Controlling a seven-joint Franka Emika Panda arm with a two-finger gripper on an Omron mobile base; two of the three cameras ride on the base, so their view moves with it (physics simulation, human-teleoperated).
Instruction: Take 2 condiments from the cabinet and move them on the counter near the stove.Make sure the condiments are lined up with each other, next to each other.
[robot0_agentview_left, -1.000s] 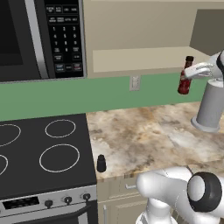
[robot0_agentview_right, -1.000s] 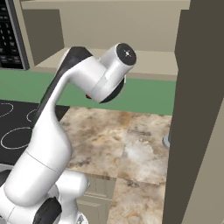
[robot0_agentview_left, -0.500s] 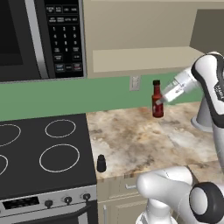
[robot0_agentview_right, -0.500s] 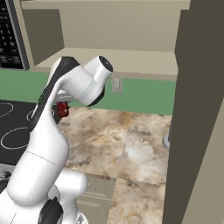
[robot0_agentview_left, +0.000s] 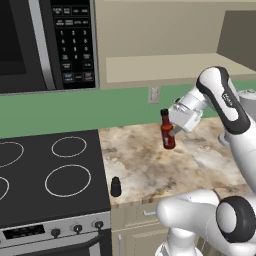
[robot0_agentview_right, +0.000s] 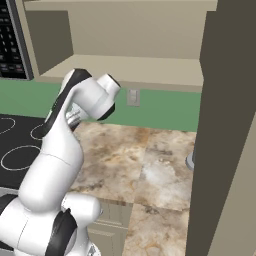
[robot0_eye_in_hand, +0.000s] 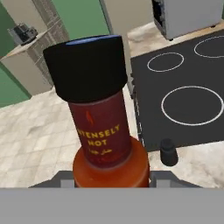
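Note:
My gripper (robot0_agentview_left: 171, 125) is shut on the slim red-brown sauce bottle (robot0_agentview_left: 168, 139), holding it roughly upright over the mottled counter (robot0_agentview_left: 145, 167), right of the stove (robot0_agentview_left: 50, 175). In the hand view the bottle (robot0_eye_in_hand: 103, 127) looms close, with its black cap on top and its label reading "hot". The short black shaker (robot0_agentview_left: 116, 186) stands on the counter at its front edge, just beside the cooktop, left of and nearer than the bottle; the shaker (robot0_eye_in_hand: 168, 152) also shows next to the stove (robot0_eye_in_hand: 183, 100). The cabinet shelf (robot0_agentview_left: 165, 67) is bare.
A black microwave (robot0_agentview_left: 50, 40) hangs above the stove. A tall grey cylinder (robot0_agentview_left: 247, 95) stands at the far right, partly behind my arm; its round base (robot0_agentview_right: 191, 161) shows beside the open dark cabinet door (robot0_agentview_right: 225, 125). A wall outlet (robot0_agentview_left: 154, 94) sits on the green backsplash.
The arm has carried the sauce bottle from the cabinet shelf's height down and to the left, closer to the stove and the shaker. The shaker has stayed put.

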